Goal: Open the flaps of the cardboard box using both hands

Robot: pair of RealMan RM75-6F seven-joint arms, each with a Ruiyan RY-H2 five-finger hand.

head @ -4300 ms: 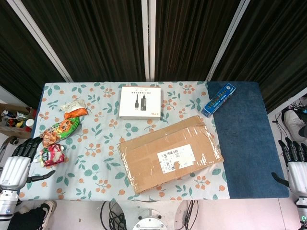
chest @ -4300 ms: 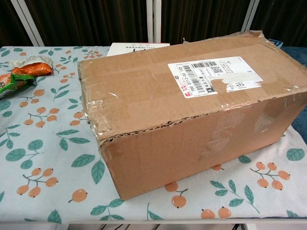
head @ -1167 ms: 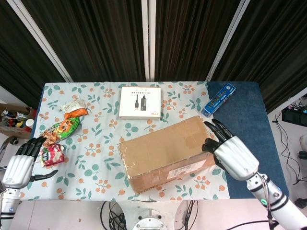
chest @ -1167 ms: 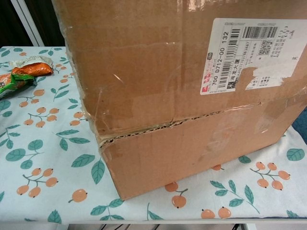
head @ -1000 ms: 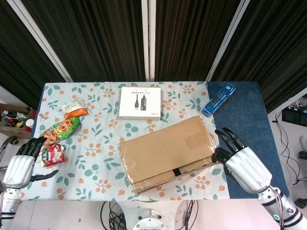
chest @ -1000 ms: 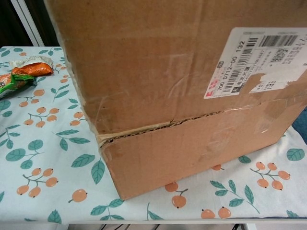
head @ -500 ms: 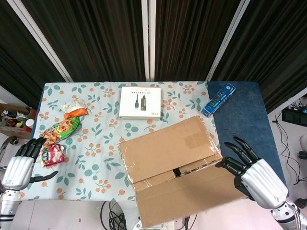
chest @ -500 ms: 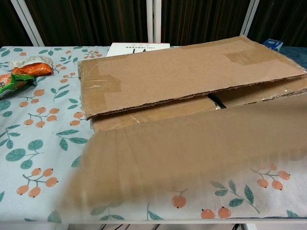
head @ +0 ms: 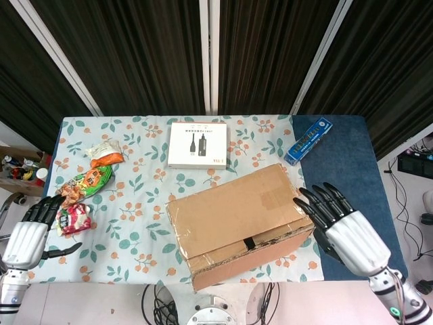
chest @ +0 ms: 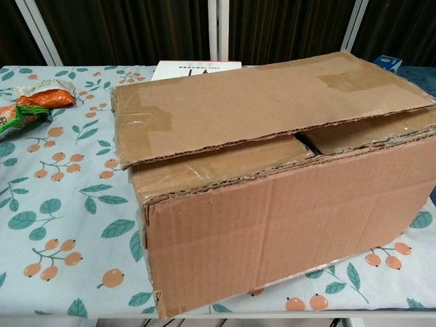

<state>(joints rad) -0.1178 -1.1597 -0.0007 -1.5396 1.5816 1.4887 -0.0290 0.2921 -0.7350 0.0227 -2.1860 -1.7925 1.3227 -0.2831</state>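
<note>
On the table, middle-near: box, set at a slant, its right end farther back than its left.
Box flaps: near flap folded down over the near side; far flap lying flat on top; 2 inner flaps show below it with a dark gap between them.
Right hand: just beside the box's right end, fingers spread apart, holding nothing; whether the fingertips touch the box, cannot tell.
Left hand: at the near left table edge, well apart from the box, fingers apart, empty.
Left side: 3 snack packs in a line from far to near, the nearest just beside the left hand.
Far of the box: white carton with a cable picture, lying flat.
Far right: blue pack, at the seam of the floral cloth and the blue surface.
In the way: far flap covers most of the box's opening.
Hidden: the box's contents; the label print on the carton is too small to read.
Cut off: both forearms at the head view's bottom edge.
Chest view only: corrugated flap edges, tape on the far flap.
Head view only: both hands.
</note>
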